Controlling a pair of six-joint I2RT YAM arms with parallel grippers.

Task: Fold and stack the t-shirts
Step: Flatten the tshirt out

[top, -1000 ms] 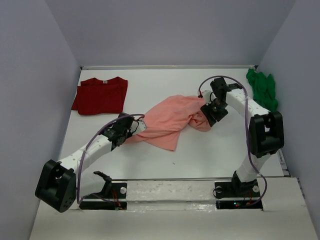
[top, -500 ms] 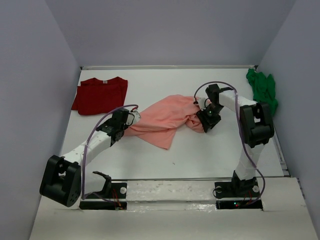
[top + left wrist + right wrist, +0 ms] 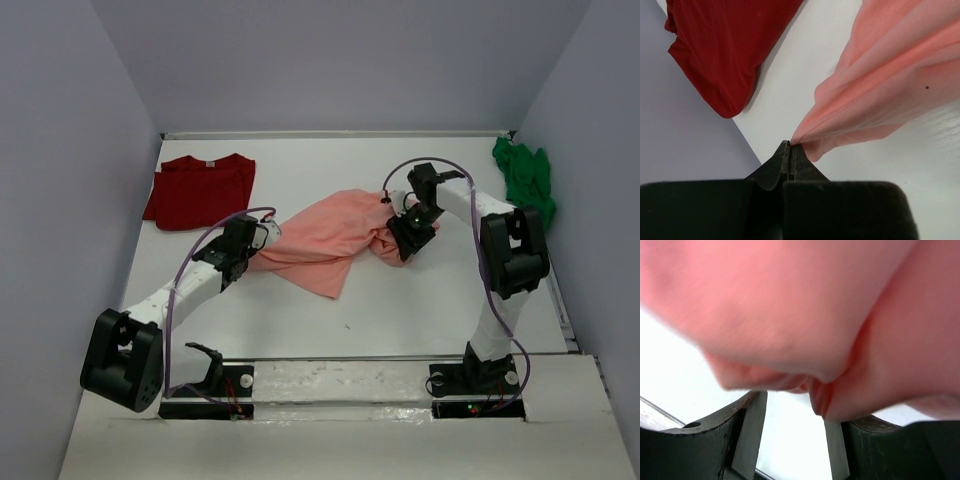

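Observation:
The salmon-pink t-shirt lies bunched and stretched across the table's middle. My left gripper is shut on its left edge; the left wrist view shows the cloth pinched at the fingertips. My right gripper is open at the shirt's bunched right end; the right wrist view shows folds hanging just ahead of the spread fingers. The dark red t-shirt lies flat at the back left, also in the left wrist view. The bright green t-shirt is crumpled at the back right.
Grey walls enclose the table on three sides. A raised ledge with both arm bases runs along the near edge. Bare table lies behind the pink shirt and in front of it.
My left gripper has pulled the pink shirt's left edge leftward and back. My right gripper has moved left and forward along the bunched end; the shirt is more gathered there.

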